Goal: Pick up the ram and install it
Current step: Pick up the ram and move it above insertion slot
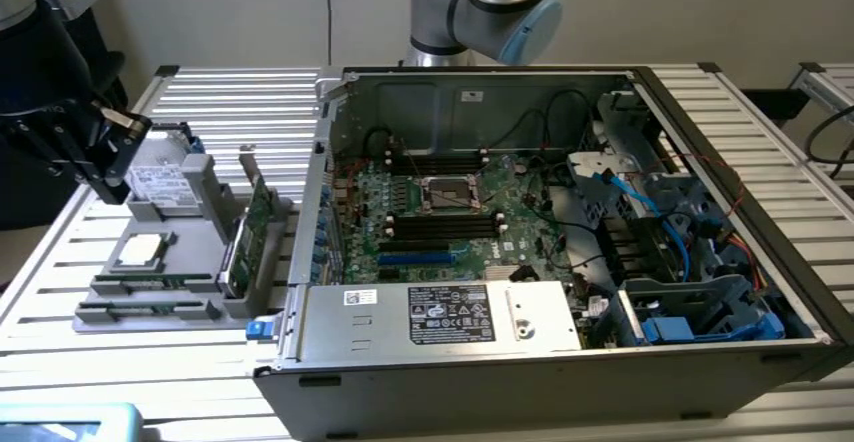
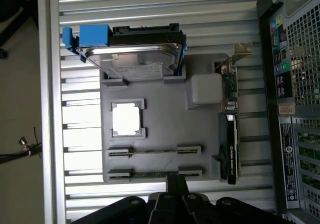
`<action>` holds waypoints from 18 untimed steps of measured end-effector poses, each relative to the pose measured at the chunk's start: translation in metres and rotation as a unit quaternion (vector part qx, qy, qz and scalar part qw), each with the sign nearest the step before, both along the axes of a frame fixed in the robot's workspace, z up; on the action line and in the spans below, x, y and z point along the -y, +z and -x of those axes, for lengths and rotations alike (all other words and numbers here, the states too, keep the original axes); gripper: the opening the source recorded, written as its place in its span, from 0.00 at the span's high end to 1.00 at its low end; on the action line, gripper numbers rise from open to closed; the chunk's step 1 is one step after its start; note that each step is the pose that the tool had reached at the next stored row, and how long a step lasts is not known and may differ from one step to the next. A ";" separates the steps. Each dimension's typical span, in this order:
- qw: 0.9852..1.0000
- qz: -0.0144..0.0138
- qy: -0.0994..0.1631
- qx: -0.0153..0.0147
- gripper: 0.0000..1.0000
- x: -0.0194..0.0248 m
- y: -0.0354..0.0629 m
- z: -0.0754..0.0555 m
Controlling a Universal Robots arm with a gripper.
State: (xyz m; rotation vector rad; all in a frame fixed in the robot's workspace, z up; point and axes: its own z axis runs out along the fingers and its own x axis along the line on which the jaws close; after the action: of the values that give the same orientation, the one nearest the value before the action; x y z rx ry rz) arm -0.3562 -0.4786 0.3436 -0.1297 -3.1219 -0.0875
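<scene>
Two ram sticks lie on edge in slots of a grey holder tray. They are thin green boards; one ram stick lies beside the other. In the exterior view they are at the tray's near end. My gripper is shut with nothing in it, and its tip hangs above the tray's edge beside the outer stick. In the exterior view my gripper hovers over the tray's left side, clear of the parts. The open computer case shows the motherboard with its black memory slots.
The tray also holds a silver hard drive with a blue bracket, a square processor and an upright expansion card. The case wall stands close beside the card. A slatted metal table carries everything.
</scene>
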 end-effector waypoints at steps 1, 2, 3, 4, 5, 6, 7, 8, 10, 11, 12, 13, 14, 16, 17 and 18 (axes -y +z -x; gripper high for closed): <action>1.000 0.000 0.000 0.000 0.89 0.0000 0.0000 0.000; 1.000 0.000 0.000 0.000 0.89 0.0000 0.0000 0.000; 1.000 0.000 0.001 0.000 0.89 -0.0001 0.0000 0.000; 1.000 0.000 0.008 0.000 0.89 0.0000 0.0000 0.000; 1.000 0.000 0.017 0.000 0.89 0.0000 0.0000 0.000; 1.000 0.000 0.026 0.000 0.89 0.0000 0.0000 0.000; 0.999 0.000 0.035 0.000 0.89 0.0000 0.0000 0.000; 0.999 0.000 0.044 0.000 0.89 0.0000 0.0000 0.000; 0.998 0.000 0.063 0.000 0.89 0.0000 -0.0001 0.000; 0.997 0.000 0.072 0.000 0.89 0.0000 -0.0001 0.000; 0.997 0.000 0.080 0.000 0.89 0.0000 -0.0001 0.000; 0.996 0.000 0.089 0.000 0.89 0.0000 -0.0002 0.000; 0.995 0.000 0.099 0.000 0.89 0.0000 -0.0003 0.000; 0.993 0.000 0.117 0.000 0.89 0.0000 -0.0005 0.000; 0.992 0.000 0.126 0.000 0.89 0.0000 -0.0006 0.000; 0.991 0.000 0.135 0.000 0.89 0.0000 -0.0007 0.000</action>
State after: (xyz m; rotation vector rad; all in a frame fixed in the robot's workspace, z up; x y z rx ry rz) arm -0.3564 -0.4785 0.3429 0.2932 -3.1038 -0.0825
